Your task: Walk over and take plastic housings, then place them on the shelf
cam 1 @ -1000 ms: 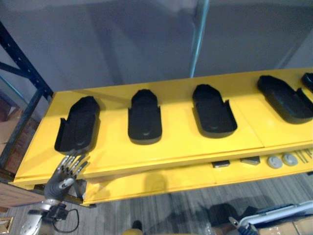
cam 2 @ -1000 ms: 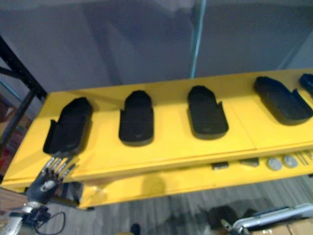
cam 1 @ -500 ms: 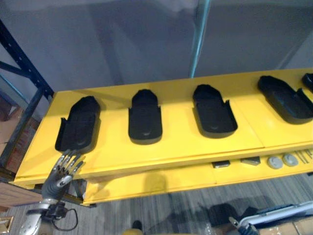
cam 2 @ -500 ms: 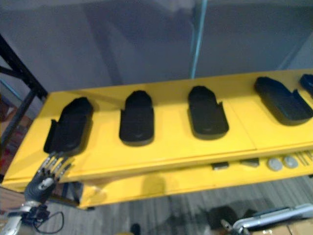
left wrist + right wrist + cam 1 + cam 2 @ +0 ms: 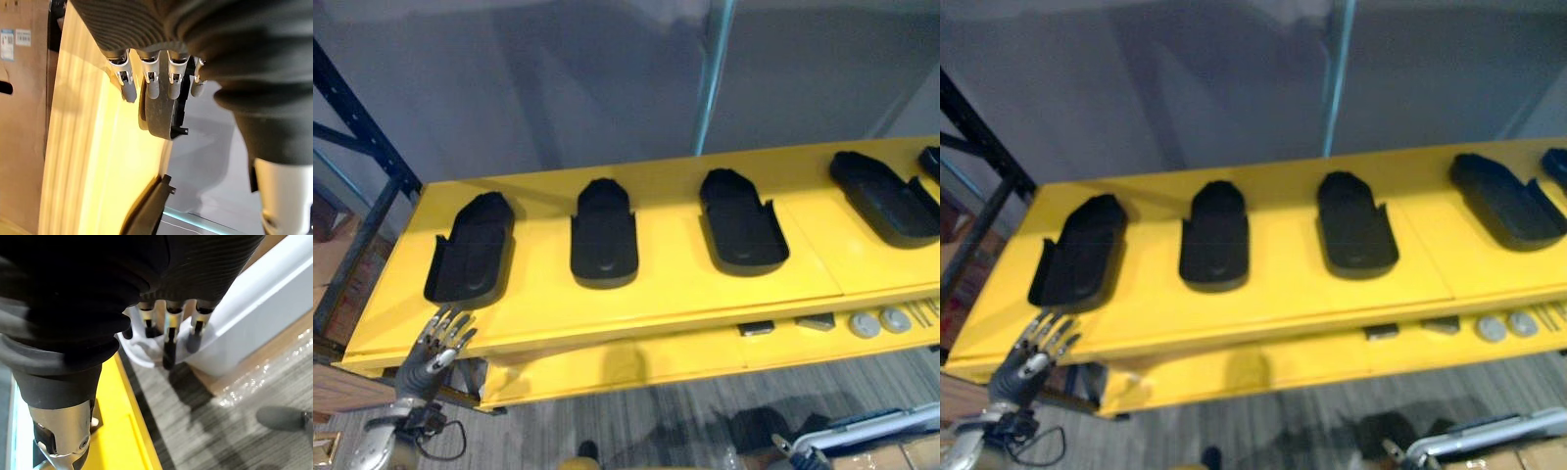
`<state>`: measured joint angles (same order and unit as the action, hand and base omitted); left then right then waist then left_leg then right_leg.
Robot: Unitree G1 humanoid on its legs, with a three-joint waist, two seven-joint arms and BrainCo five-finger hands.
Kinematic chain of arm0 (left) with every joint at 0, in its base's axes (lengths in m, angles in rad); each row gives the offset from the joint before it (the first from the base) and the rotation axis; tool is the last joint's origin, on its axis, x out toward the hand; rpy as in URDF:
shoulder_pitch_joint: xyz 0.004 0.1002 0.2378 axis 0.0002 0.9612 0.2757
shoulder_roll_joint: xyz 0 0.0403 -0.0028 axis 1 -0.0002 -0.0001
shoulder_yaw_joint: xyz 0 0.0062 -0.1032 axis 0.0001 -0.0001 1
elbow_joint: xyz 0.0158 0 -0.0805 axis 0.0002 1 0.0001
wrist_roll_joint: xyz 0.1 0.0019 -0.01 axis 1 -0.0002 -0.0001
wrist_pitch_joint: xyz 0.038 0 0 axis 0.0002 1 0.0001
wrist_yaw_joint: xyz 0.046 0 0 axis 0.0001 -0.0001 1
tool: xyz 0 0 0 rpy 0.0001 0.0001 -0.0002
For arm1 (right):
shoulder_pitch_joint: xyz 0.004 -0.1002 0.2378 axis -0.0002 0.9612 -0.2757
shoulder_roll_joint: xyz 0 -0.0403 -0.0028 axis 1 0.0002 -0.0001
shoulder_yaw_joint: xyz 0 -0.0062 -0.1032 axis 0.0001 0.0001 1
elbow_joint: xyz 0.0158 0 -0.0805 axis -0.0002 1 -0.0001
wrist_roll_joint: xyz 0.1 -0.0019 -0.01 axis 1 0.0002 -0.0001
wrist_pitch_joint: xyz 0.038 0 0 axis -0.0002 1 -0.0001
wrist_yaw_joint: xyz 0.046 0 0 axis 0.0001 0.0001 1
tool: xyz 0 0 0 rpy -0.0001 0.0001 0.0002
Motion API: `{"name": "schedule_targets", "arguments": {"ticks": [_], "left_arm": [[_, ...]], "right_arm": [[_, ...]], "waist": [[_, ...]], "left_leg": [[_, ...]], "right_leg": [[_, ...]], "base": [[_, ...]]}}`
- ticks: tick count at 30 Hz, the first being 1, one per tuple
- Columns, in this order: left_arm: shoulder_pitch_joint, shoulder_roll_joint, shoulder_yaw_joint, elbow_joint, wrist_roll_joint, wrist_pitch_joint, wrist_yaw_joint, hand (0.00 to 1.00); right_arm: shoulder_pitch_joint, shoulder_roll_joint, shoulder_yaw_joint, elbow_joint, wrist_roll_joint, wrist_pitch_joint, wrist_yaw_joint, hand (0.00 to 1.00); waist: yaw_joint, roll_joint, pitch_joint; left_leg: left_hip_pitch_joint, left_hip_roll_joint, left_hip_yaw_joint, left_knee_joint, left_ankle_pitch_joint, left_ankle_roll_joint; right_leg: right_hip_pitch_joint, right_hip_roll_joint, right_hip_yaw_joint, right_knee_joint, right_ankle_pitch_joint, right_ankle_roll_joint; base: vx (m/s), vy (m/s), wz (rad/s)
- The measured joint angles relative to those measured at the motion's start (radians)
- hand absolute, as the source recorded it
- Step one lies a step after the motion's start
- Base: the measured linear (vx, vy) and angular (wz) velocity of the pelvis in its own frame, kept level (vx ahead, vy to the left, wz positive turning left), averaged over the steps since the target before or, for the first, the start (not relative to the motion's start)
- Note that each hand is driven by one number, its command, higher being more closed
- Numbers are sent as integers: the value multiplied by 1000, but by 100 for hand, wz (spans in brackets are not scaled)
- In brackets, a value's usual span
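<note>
Several blk housings (image 5: 603, 235) on shelf (image 5: 666, 294)

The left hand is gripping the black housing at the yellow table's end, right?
No. The left hand is open and grips nothing; the black housing lies untouched on the yellow table beyond it, as the left eye view shows.

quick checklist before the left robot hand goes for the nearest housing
1. Left robot hand open and holding nothing: ok.
2. Leftmost housing lying flat on the yellow surface, apart from the second housing: ok.
3. Left robot hand over the leftmost housing: not ok, it sits short of it, at the front edge.
4. Nothing between hand and housing: ok.
5. Right robot hand fingers straight, holding nothing: ok.
6. Right robot hand apart from the white object: cannot tell.
</note>
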<state>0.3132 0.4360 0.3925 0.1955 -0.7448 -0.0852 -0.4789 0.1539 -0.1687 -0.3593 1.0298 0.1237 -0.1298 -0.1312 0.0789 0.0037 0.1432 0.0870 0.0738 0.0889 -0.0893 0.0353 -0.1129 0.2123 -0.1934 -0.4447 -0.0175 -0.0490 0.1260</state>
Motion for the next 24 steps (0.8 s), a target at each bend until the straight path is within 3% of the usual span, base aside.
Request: {"name": "schedule_targets", "arguments": {"ticks": [11,24], "left_arm": [[-48,49,65,84,-1,-3,0,0],[-119,118,68,161,0,-4,-5,0]], "right_arm": [[1,0,-3,0,-5,0,2,0],[0,-7,-2,0,-21,-1,5,0]], "waist": [[-7,2,1],[-6,14,-1]], "left_leg": [[2,1,7,0,0,0],[13,3,28,0,-1,-1]], "right_leg": [[1,1,6,-4,2,3],[2,1,29,-10,7,9]], "base": [[0,0,0],[1,1,-3]]}}
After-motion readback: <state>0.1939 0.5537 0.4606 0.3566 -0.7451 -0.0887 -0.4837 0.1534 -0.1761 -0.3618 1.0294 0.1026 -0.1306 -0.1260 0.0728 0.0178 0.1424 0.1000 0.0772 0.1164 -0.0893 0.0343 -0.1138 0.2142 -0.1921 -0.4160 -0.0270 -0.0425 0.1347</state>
